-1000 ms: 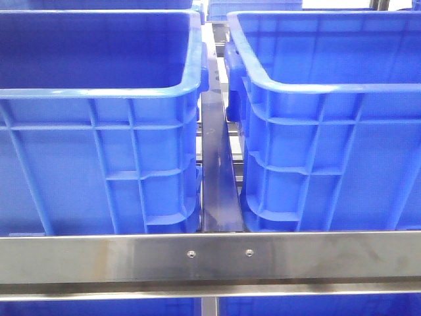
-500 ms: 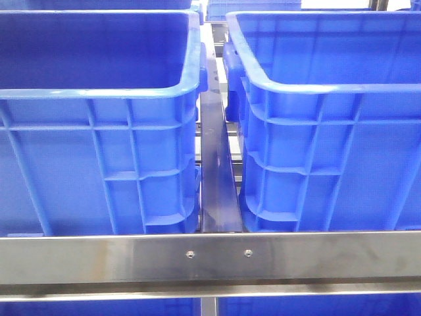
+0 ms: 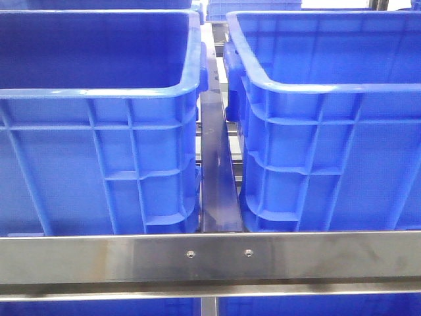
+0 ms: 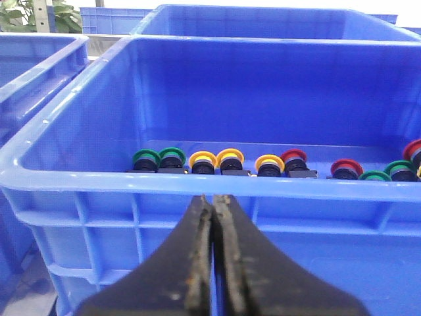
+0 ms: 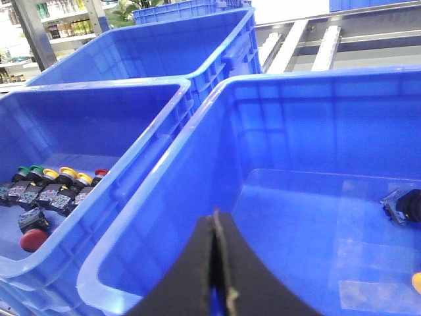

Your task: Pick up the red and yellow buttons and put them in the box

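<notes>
Ahead of me stand two blue bins, the left bin [image 3: 99, 118] and the right box [image 3: 329, 118], parted by a dark rail [image 3: 216, 164] behind a steel bar [image 3: 210, 258]. Against the left bin's far wall sits a row of buttons: green [image 4: 146, 158], yellow [image 4: 202, 160] and red [image 4: 294, 158] caps side by side. My left gripper [image 4: 212, 263] hangs just outside that bin's near wall, jaws pressed together, empty. My right gripper [image 5: 214, 270] hangs over the box's near rim, jaws likewise together, holding nothing.
</notes>
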Motion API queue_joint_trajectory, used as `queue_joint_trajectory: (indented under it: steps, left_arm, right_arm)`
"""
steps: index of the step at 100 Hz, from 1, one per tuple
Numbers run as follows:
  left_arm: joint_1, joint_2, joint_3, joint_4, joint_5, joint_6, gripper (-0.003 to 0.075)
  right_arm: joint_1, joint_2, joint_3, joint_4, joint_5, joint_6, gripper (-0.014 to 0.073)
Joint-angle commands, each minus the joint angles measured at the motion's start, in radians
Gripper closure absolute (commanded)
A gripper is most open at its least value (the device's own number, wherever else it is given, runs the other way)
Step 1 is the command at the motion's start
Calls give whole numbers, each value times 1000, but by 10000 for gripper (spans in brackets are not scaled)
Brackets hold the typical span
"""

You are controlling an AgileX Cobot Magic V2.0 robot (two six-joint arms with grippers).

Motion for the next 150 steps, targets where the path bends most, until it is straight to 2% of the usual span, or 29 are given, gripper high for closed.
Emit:
queue_joint_trajectory:
  steps: [1,41,52,73,108,115,123,130,138,150]
  left_arm:
    - [4,-31,54,-11,-84,-12,740]
    - [4,-31,54,-11,-84,-12,740]
    - [4,-31,54,-11,-84,-12,740]
    - [4,-31,54,-11,-84,-12,740]
    - [4,-31,54,-11,-84,-12,740]
    - [4,-31,54,-11,-84,-12,740]
    - [4,-31,54,-11,-84,-12,740]
    - [4,-31,54,-11,-84,-12,740]
    - [4,-31,54,-11,-84,-12,740]
    - [4,-31,54,-11,-84,-12,740]
  right_arm:
    - [-3,0,-26,36,23,-8,663]
    - [-3,0,-26,36,22,-8,663]
    - [38,0,-26,36,13,-8,663]
    - [38,0,-26,36,45,-8,663]
    - [37,0,-26,35,16,-8,663]
    - [37,0,-26,26,-25,-14,663]
    - [37,0,-26,-60,-114,-14,663]
    - [37,0,-27,-145,-161,37,663]
    - [37,-4,-29,-273,-200,173,663]
    - [37,-21,-35,-542,-221,429,663]
